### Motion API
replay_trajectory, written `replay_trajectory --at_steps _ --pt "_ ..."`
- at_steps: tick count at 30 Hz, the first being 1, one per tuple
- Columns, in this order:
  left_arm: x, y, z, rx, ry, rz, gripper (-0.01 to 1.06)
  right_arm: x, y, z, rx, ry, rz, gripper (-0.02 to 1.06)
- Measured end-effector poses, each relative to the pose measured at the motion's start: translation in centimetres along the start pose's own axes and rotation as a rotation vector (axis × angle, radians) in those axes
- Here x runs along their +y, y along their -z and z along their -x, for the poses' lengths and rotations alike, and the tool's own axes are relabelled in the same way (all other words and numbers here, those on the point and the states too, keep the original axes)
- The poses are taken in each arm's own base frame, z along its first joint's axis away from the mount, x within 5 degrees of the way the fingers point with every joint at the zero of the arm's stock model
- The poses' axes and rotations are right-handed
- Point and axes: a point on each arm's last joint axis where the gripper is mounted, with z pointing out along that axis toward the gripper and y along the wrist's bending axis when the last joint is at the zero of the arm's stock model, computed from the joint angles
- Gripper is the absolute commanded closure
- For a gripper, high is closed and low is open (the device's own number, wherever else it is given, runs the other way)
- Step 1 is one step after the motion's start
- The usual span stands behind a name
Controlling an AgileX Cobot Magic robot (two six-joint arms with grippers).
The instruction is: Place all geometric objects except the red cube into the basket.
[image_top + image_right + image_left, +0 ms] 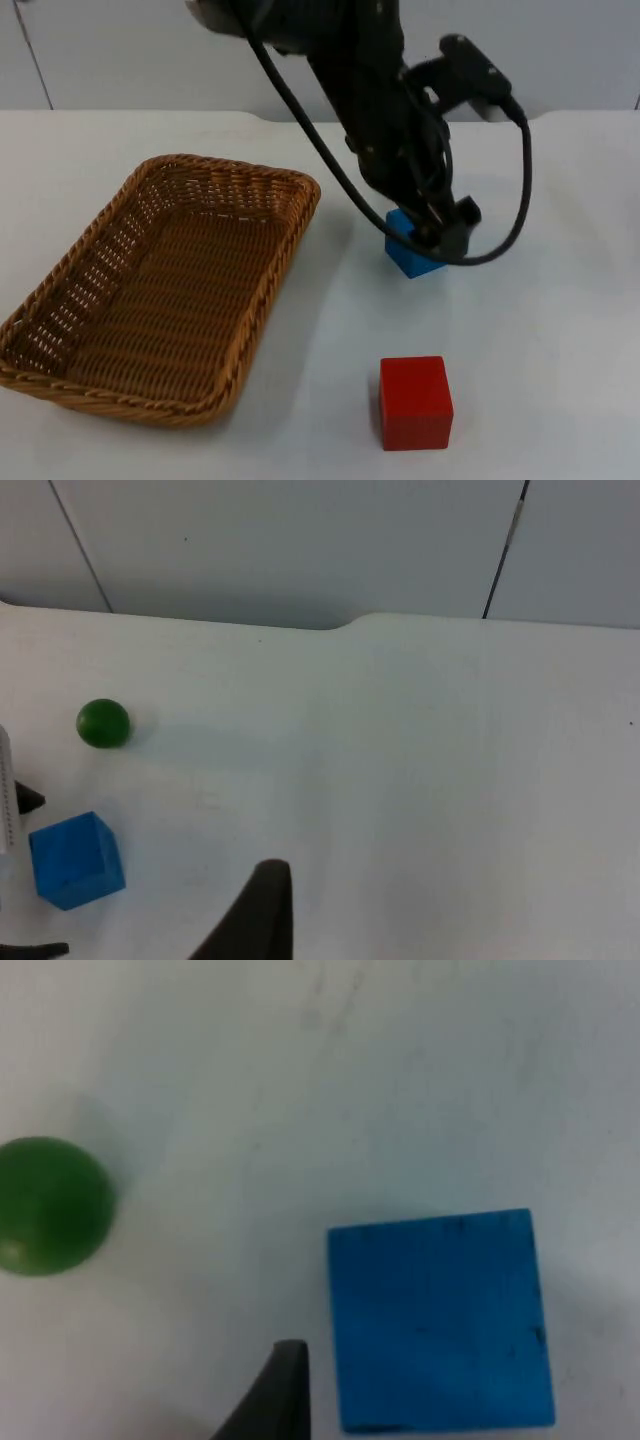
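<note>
- Red cube [415,402] sits nearest, on the tabletop [560,330], right of the basket [160,285]; it stays out.
- My left pincer [440,240] hovers over the blue cube [405,250], beyond the red cube; I cannot tell its grip.
- My right pincer [262,920] waits, grip unclear.
- Nothing is in the basket; blue cube and green ball [103,723] remain.
- No writing is readable.

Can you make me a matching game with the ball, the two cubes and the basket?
Things:
1. ball
2. blue cube
3. red cube
4. basket

Descriptions:
A. woven and brown
B. right under the left gripper
C. green and round
D. alone at the table's front

Pairs: 1-C, 2-B, 3-D, 4-A
</note>
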Motion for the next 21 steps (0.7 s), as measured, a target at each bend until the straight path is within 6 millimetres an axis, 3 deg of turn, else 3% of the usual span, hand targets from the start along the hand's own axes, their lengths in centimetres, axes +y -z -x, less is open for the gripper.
replay_trajectory --at_steps 13,15,16,17,19,21 --pt "0.2 -3.4 -0.3 -0.051 0.063 0.006 0.00 0.0 0.0 0.0 0.001 0.009 -0.004 -0.01" --pt "0.3 -3.6 -0.1 -0.060 0.065 0.009 0.07 0.0 0.0 0.0 0.001 0.010 -0.005 -0.01" --pt "0.3 -3.6 -0.1 -0.060 0.065 0.009 0.18 0.0 0.0 0.0 0.001 0.010 -0.005 -0.01" --pt "0.4 -3.6 0.1 -0.069 0.058 0.013 0.18 -0.1 0.0 0.0 0.001 0.011 -0.007 -0.01" --pt "0.5 -3.7 0.3 -0.077 0.059 0.012 0.55 -0.1 0.0 0.0 -0.001 0.015 -0.010 -0.01" --pt "0.5 -3.8 0.3 -0.076 0.061 0.011 1.05 -0.1 0.0 0.0 -0.002 0.017 -0.013 -0.01"
